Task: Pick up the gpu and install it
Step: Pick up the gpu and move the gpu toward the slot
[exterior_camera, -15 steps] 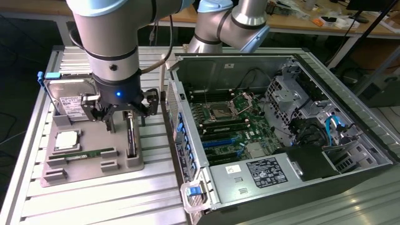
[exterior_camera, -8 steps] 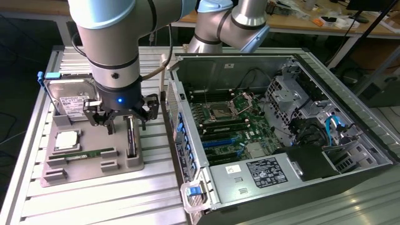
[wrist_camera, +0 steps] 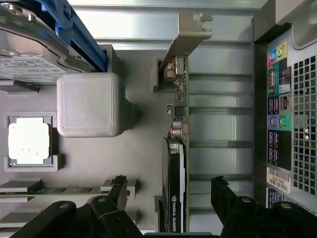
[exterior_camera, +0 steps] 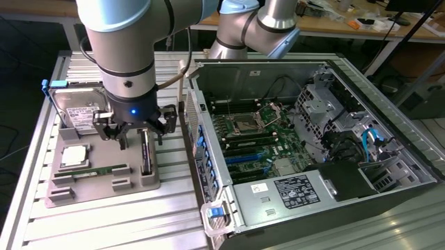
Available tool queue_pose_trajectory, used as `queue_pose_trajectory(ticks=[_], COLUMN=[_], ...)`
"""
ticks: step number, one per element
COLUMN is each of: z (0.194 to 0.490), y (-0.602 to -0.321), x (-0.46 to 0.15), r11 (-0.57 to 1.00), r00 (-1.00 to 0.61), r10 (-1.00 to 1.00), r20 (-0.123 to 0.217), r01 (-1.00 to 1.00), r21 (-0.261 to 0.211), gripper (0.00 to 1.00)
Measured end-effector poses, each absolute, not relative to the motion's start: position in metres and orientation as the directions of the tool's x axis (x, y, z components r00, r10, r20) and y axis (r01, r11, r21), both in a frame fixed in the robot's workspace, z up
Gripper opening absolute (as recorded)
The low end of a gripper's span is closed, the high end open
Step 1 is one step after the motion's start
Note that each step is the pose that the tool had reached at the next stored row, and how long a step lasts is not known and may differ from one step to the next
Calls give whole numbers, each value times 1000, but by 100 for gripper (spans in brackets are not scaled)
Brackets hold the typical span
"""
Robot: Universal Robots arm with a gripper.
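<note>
Jaws spread wide, holding nothing. Gripper (exterior_camera: 137, 136) hangs over the grey holder (exterior_camera: 104, 195) on the slatted bench (exterior_camera: 104, 224), straddling the gpu (exterior_camera: 145, 156).

Gpu stands on edge in a slot of the holder, on the side nearest the computer case (exterior_camera: 264, 73). Not picked up, not installed.

Key relation: the card sits directly under the gripper, between the two fingers, one finger off each flat face. The long axis runs across the line between the fingers, so they face the thin dimension. In the exterior view that axis goes far-to-near, roughly parallel to the case's rear wall. Gripper sits over the cooler end of the card, not the bracket end.

Wrist view: gripper (wrist_camera: 169, 191) with clear gaps on both sides of the gpu (wrist_camera: 174, 168), no contact. It also gives an NVIDIA Quadro label on the top edge, the silver bracket (wrist_camera: 190, 34) at the end away from the fingers, and the case's rear port panel (wrist_camera: 277, 129) just beside the holder.

Exterior view: the case lies open, motherboard (exterior_camera: 257, 135) exposed, blue slots (exterior_camera: 240, 156) toward its near side. How far the fingers reach down the card's faces, cannot tell.

Other holder items untouched: hard drive (exterior_camera: 80, 107), CPU (exterior_camera: 74, 155), memory stick (exterior_camera: 97, 171), all on the exterior view's left of the card.
</note>
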State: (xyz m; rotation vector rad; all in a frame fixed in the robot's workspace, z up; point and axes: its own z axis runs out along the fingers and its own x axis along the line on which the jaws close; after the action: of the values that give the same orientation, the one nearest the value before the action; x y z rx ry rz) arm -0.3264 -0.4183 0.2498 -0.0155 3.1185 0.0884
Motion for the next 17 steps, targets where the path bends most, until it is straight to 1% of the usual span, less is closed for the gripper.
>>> queue_pose_trajectory(ticks=[4,17], z=[249,246], y=[-416,-416], x=[-326,-323], r11=[1000,1000], r00=[-1000,-1000], r10=[-10,-10], r20=[-22,-22], r01=[-11,-11], r21=[28,27], gripper=[78,78])
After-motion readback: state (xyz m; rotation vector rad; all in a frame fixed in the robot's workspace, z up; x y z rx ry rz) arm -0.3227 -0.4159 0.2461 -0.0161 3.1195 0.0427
